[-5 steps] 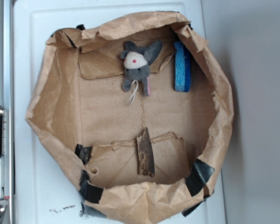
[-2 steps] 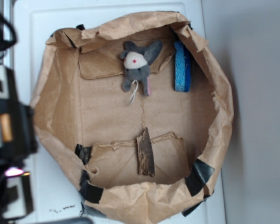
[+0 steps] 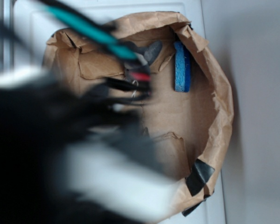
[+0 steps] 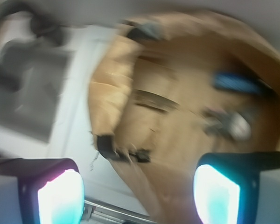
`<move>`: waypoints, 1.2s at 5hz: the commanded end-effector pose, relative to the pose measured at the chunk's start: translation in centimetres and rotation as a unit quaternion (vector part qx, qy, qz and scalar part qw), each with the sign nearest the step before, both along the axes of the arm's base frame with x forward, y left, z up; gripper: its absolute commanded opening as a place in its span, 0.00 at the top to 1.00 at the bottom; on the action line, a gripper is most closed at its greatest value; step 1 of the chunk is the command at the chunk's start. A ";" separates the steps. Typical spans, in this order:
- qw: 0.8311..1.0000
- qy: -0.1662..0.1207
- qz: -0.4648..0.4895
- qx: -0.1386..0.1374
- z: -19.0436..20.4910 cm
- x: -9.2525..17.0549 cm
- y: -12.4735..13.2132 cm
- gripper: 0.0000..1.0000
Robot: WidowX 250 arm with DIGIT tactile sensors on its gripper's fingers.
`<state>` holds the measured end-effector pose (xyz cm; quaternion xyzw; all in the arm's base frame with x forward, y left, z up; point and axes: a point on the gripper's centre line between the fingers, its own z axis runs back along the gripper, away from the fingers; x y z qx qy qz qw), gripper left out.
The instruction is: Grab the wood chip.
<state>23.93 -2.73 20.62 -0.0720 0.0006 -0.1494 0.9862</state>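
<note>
In the wrist view we see the gripper (image 4: 137, 196) nearest, its two fingers (image 4: 60, 196) spread wide and empty, and beyond them one wood chip (image 4: 154, 100) lying on the floor of the paper bag (image 4: 107, 93), then one grey plush mouse (image 4: 226, 123) and one blue sponge (image 4: 238, 84). In the exterior view the blurred arm (image 3: 60, 149) hides the chip, and we make out only the sponge (image 3: 182, 67) and part of the mouse (image 3: 151, 49).

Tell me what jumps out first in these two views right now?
In the exterior view a big blurred black-and-white arm with teal and red cables fills the left and centre, hiding much of the torn brown paper bag. A blue sponge stands out at the bag's upper right. In the wrist view the gripper shows two glowing fingers set wide apart, with the dark wood chip blurred beyond them.
</note>
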 end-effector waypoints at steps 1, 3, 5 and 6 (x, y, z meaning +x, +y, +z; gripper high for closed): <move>1.000 -0.025 0.002 -0.005 1.2 0.3 -0.1 0.00; 0.992 -0.039 -0.123 0.006 0.4 0.9 0.9 0.00; 0.953 -0.065 -0.293 0.044 -2.0 3.3 2.4 0.00; 0.936 -0.077 -0.340 0.050 -4.0 4.0 2.9 0.00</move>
